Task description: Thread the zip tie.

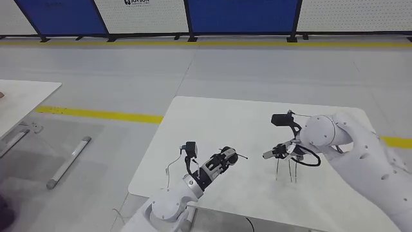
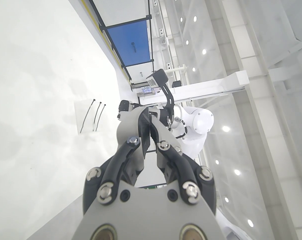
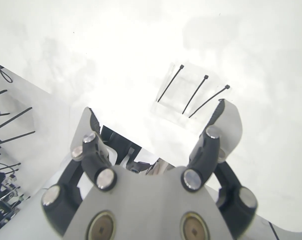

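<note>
Zip ties [image 3: 194, 95], three, perhaps on a clear sheet [image 3: 179, 93]; left jaws together, right jaws apart.

Probably an industrial test hall: pegboard partitions [image 1: 244, 3], yellow floor line [image 1: 96, 113].

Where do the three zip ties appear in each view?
Top view: zip ties on the table's right part, beside the right gripper.
Left wrist view: zip ties on a clear sheet, past the left gripper.
Right wrist view: zip ties just ahead of the open right gripper.
Shared landmark: the right gripper.
</note>
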Controlling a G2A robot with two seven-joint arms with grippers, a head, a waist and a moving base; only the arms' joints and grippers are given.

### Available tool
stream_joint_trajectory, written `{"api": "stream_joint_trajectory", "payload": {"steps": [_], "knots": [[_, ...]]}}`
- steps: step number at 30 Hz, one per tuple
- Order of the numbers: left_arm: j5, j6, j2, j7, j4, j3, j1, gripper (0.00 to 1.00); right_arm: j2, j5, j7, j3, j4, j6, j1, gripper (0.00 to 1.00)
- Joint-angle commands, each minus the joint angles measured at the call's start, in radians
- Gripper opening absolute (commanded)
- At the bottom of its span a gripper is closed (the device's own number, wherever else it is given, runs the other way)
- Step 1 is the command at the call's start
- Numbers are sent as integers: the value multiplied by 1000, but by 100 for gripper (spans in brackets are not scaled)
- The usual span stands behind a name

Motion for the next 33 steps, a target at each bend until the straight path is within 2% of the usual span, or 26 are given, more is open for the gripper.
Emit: {"api": "stream_joint_trajectory", "payload": {"steps": [1, 8, 12, 14, 19, 27, 31, 33], "knots": [[0, 0, 0, 0, 0, 0, 0, 0, 4, 1, -25, 15, -5, -1, -20, 100], [0, 0, 0, 0, 0, 0, 0, 0, 32, 15, -144, 108, -60, -1, -120, 100], [0, 0, 0, 0, 0, 0, 0, 0, 51, 8, -173, 160, -96, -1, -175, 100], [0, 0, 0, 0, 0, 0, 0, 0, 58, 13, -180, 177, -111, -14, -198, 100], [0, 0, 0, 0, 0, 0, 0, 0, 67, 25, -196, 205, -131, -90, -234, 100], [0, 0, 0, 0, 0, 0, 0, 0, 67, 25, -196, 205, -131, -90, -234, 100], [0, 0, 0, 0, 0, 0, 0, 0, 64, 1, -232, 208, -140, -12, -252, 100], [0, 0, 0, 0, 0, 0, 0, 0, 63, -22, -229, 208, -140, -1, -255, 100]]}}
